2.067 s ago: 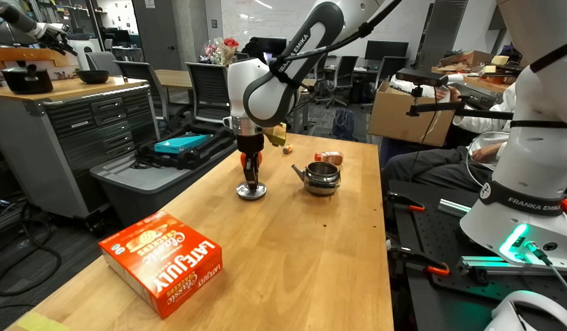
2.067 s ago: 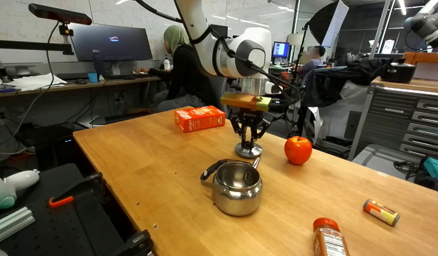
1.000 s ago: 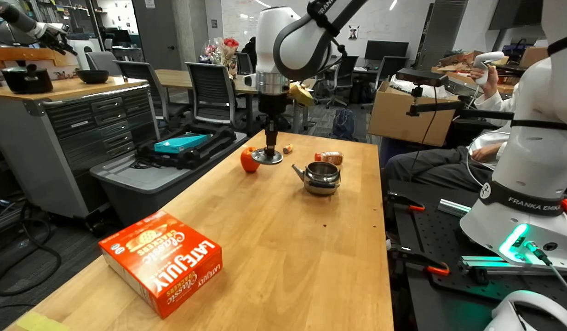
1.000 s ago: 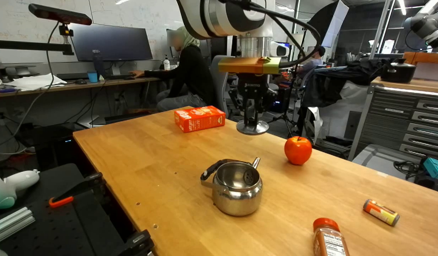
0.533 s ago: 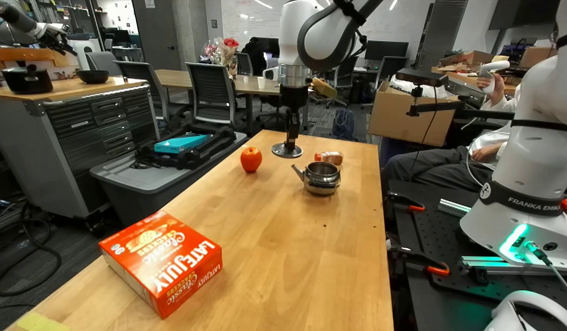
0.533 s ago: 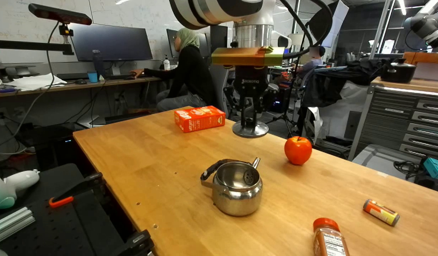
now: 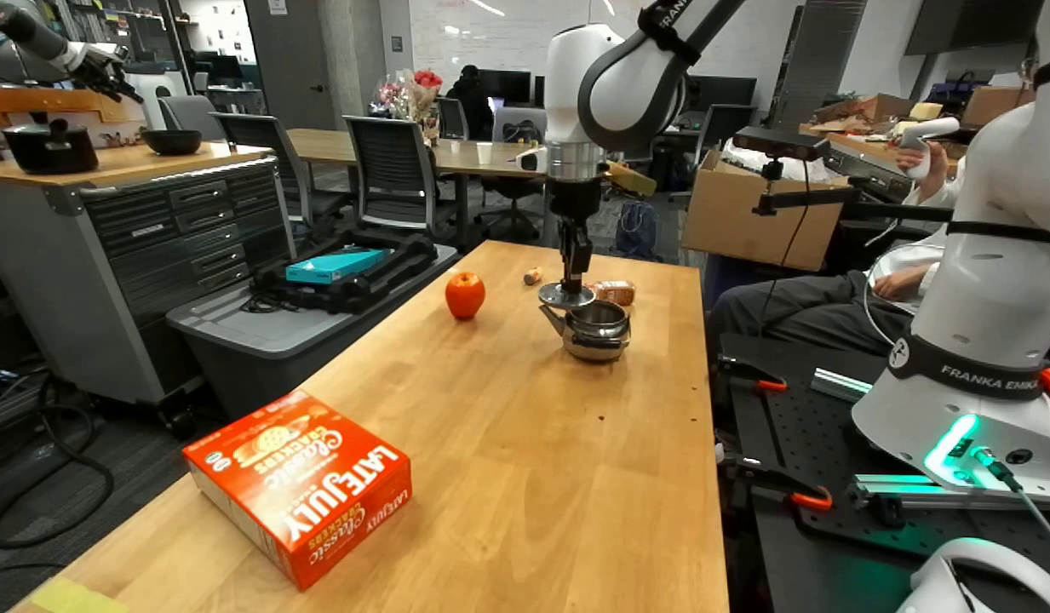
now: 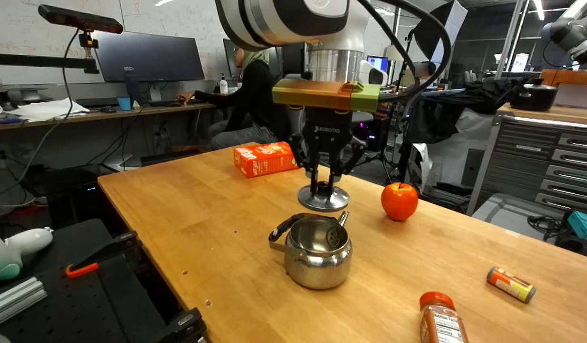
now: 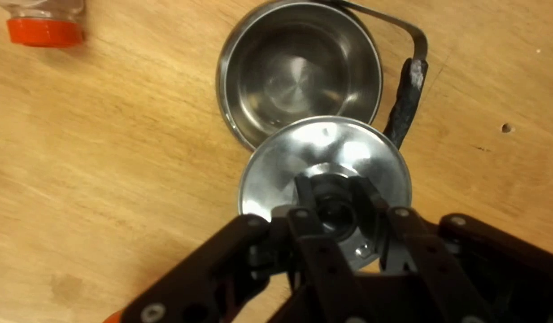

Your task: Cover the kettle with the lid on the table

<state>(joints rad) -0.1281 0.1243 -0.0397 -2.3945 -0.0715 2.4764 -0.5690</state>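
Observation:
The kettle [image 7: 599, 342] stands upright on the table, its top open and its handle folded to one side; it also shows in an exterior view [image 8: 318, 272] and the wrist view [image 9: 253, 89]. My gripper [image 8: 323, 188] is shut on the dark knob of the lid [image 8: 317, 202], a round shiny metal disc held roughly level above the table. In an exterior view the lid [image 7: 566, 296] hangs over the spout side. In the wrist view the gripper [image 9: 332, 184] holds the lid [image 9: 276, 170], which overlaps the near part of the kettle's opening and hides the spout.
A red apple [image 8: 399, 201] stands beside the lid's path. An orange cracker box [image 7: 299, 485] lies farther along the table. A red-capped spice bottle [image 8: 443, 321] and a small orange-yellow roll [image 8: 511, 285] lie on the kettle's other side. The table's edge [image 7: 714, 409] runs near the kettle.
The gripper has lifted the lid from the table and carried it to the kettle's spout side. In the last half second it has come lower and closer. The kettle has not moved.

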